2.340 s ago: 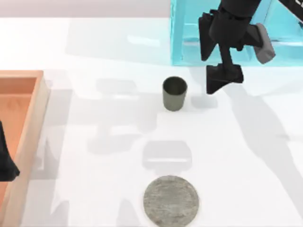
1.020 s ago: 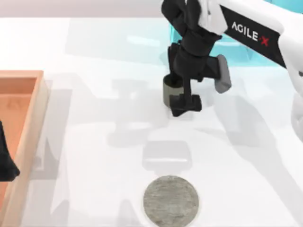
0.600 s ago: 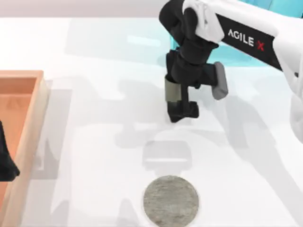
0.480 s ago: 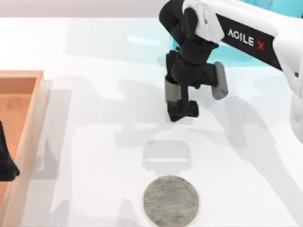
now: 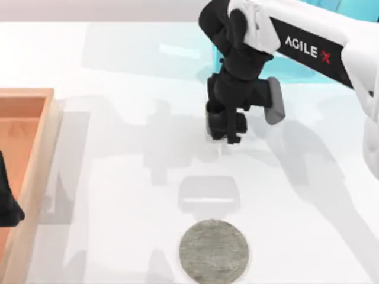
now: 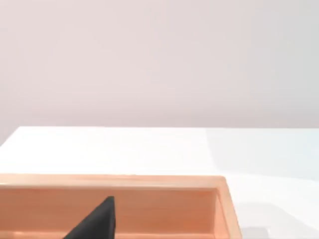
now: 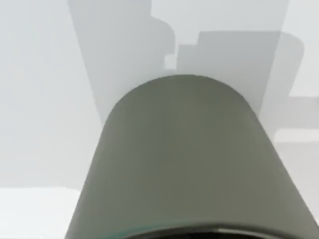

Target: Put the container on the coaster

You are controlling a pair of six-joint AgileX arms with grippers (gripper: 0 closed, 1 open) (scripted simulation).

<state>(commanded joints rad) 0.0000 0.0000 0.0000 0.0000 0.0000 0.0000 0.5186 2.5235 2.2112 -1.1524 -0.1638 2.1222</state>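
Closed now around the container (image 7: pixel 189 159), where half a second back the right gripper (image 5: pixel 228 125) stood wider about it. From above: pinching the cup at table centre, well apart from the coaster (image 5: pixel 214 249) near the front edge; left gripper (image 5: pixel 7 201) parked over the wooden tray (image 5: pixel 42 154) at the left, fingers impossible to judge. Left wrist: tray wall (image 6: pixel 149 181) and one dark fingertip. Right wrist: cup wall close up, seemingly held. Grasp step judged just finished; next, lift, carry forward, centre over the disc, lower upright.
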